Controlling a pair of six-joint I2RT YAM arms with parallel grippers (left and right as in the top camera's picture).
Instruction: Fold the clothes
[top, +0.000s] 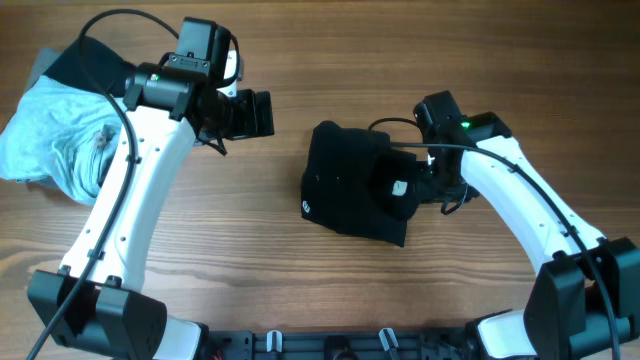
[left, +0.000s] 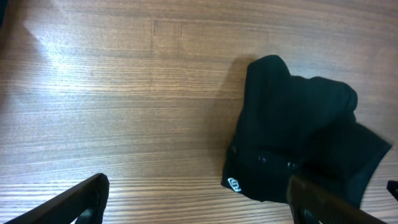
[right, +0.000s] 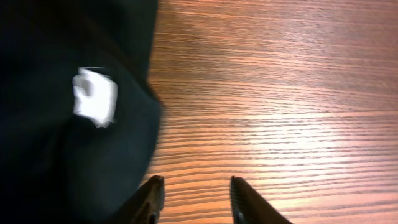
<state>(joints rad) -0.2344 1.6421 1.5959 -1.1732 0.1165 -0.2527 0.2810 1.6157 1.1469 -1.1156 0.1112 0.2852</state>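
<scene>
In the overhead view, the black garment (top: 345, 185) is being shown lying bunched near the middle of the wooden table (top: 300, 290). The right gripper (top: 428, 185) is being held at its right edge, the left gripper (top: 258, 115) well apart from it, and a pale blue garment (top: 50, 140) at the table's left edge. In the left wrist view, the left gripper (left: 198, 193) is being held spread wide over bare wood with nothing between the fingers, and the garment is being shown ahead, its white logo (left: 234, 183) facing up. In the right wrist view, the right gripper (right: 196, 196) is being held parted over bare wood with nothing pinched, just beside the garment's edge, which bears a white tag (right: 94, 96).
</scene>
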